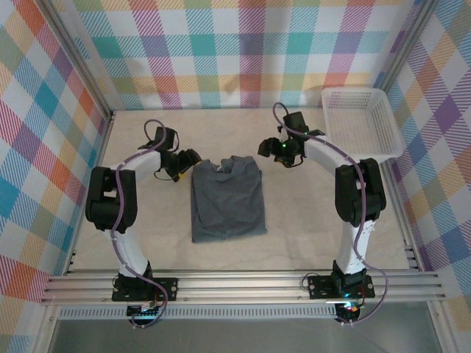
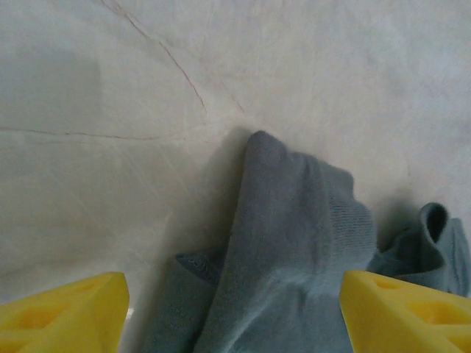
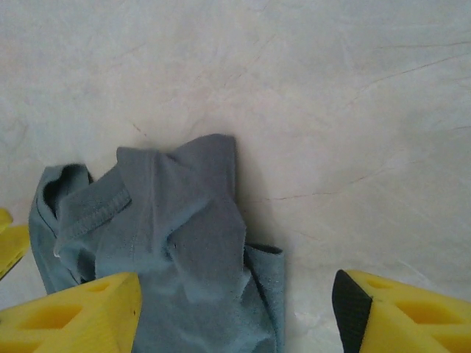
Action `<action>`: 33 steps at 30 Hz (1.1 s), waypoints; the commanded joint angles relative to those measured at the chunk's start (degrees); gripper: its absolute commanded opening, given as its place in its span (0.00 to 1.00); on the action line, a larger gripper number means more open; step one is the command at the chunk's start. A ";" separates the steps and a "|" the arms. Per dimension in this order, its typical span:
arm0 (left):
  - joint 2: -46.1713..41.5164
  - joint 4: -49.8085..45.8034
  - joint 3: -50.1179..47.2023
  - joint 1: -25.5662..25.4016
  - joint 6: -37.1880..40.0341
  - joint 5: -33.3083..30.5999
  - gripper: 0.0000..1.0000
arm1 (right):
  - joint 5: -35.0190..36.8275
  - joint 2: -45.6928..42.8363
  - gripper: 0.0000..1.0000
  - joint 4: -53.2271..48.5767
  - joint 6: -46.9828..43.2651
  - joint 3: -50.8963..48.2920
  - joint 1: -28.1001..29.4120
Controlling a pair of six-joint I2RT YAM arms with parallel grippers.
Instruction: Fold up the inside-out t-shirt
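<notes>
The inside-out t-shirt [image 1: 228, 202], plain dark blue-grey, lies mid-table folded into a tall, narrow rectangle with the collar at its far end. My left gripper [image 1: 189, 157] hovers just off the shirt's far left corner. In the left wrist view that gripper [image 2: 232, 309] is open, its yellow fingers [image 2: 62, 309] wide apart over a bunched shoulder of the t-shirt [image 2: 294, 243], gripping nothing. My right gripper [image 1: 269, 149] sits by the far right corner. Its wrist view shows it [image 3: 235, 309] open above the t-shirt's [image 3: 169, 243] edge and collar, the cloth lying loose.
A white mesh basket [image 1: 358, 121] stands at the back right corner, beside the right arm. Pale tabletop [image 1: 147, 228] lies bare on both sides of the shirt and in front of it. Checked walls close in the table's back and sides.
</notes>
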 commanded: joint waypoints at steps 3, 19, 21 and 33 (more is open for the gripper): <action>4.84 -0.04 4.12 -0.40 2.08 3.53 0.72 | -4.46 6.98 0.68 0.62 -3.11 1.83 1.22; 6.66 6.27 0.07 -2.03 -2.98 12.68 0.26 | -7.89 13.80 0.40 3.32 4.18 2.77 4.88; 6.25 7.05 -0.18 -1.98 -3.62 13.15 0.14 | -8.47 13.65 0.35 3.23 4.30 3.11 4.88; 5.09 2.84 0.92 -1.90 -1.44 10.87 0.00 | 4.11 7.78 0.68 0.10 5.22 -1.12 4.82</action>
